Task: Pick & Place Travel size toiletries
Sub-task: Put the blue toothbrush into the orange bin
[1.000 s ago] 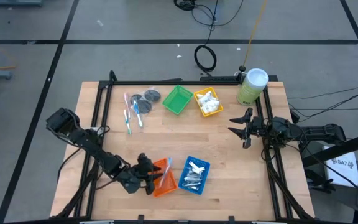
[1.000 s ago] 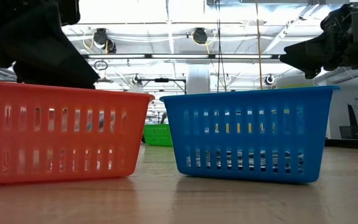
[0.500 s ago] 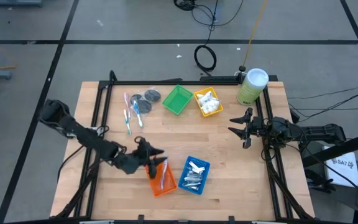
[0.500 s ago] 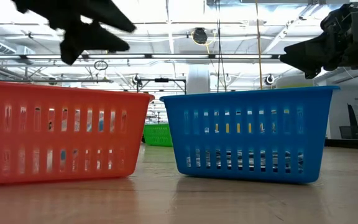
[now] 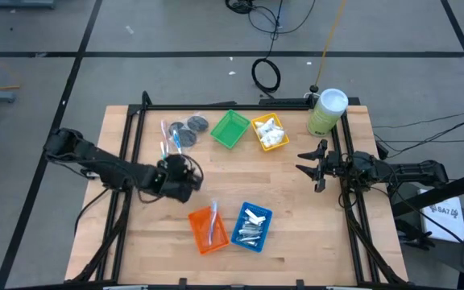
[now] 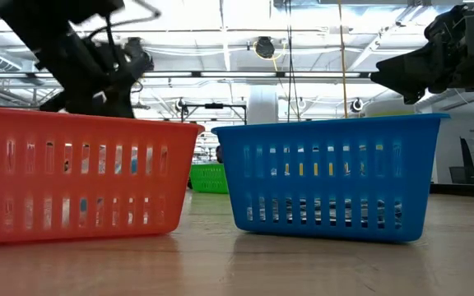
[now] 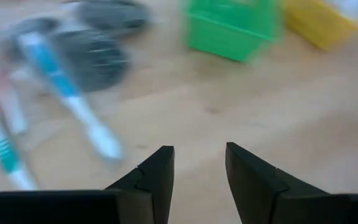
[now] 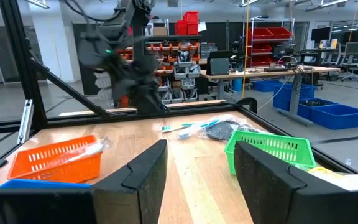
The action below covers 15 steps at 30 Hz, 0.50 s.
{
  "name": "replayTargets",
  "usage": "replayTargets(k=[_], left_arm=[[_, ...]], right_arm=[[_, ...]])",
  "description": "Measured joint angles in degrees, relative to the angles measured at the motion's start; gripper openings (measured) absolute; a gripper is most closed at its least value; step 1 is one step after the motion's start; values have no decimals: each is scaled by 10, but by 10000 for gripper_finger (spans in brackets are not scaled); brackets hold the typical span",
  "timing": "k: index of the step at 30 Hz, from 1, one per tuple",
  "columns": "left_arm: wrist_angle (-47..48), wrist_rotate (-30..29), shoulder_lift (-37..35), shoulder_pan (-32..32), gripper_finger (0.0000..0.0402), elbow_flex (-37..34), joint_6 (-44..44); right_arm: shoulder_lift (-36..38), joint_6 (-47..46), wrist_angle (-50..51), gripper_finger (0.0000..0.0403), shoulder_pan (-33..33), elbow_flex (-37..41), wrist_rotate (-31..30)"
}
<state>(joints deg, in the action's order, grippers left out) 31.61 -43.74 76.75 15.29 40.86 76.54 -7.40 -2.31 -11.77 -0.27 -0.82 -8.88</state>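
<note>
Toiletries are partly sorted: one clear-plastic stick (image 5: pixel 213 224) lies in the orange tray (image 5: pixel 197 239), silver foil tubes (image 5: pixel 252 227) fill the blue tray (image 5: pixel 266 216), and white packets (image 5: pixel 271 132) sit in the yellow tray (image 5: pixel 257 139). The green tray (image 5: pixel 229 129) appears to hold nothing. Unsorted items remain on the worktop (image 5: pixel 296 209) near its far left: three dark grey discs (image 5: pixel 192 126) touching or nearly so, and several slim sticks (image 5: pixel 167 149) with blue and red beside them, some overlapping the discs. The left tool (image 5: pixel 185 167) hangs above the bare worktop between that cluster and the orange tray, facing the loose sticks; its wrist view shows the fingers (image 7: pixel 159 171) parted by a modest gap with nothing between them. The right tool (image 5: pixel 308 165) waits near the right side of the worktop, well apart from all the trays, its fingers (image 8: pixel 143 171) spread and likewise holding nothing. A tall pale green canister (image 5: pixel 325 111) stands at the far right corner and takes no part. Judgement: the task looks well past halfway, with the tubes and packets apparently complete; the remaining sticks and all three discs are outstanding, and the green tray is the likely destination for the discs.
</note>
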Motion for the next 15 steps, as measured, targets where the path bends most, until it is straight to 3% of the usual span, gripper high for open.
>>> replayTargets(k=[3,6,15], left_arm=[[56,20,0,-53,156,0,76],[89,59,2,-111,180,0,88],[38,116,21,-229,256,0,-26]], right_arm=[[0,0,0,177,0,0,0],[0,0,0,178,0,0,0],[0,0,0,176,0,0,0]])
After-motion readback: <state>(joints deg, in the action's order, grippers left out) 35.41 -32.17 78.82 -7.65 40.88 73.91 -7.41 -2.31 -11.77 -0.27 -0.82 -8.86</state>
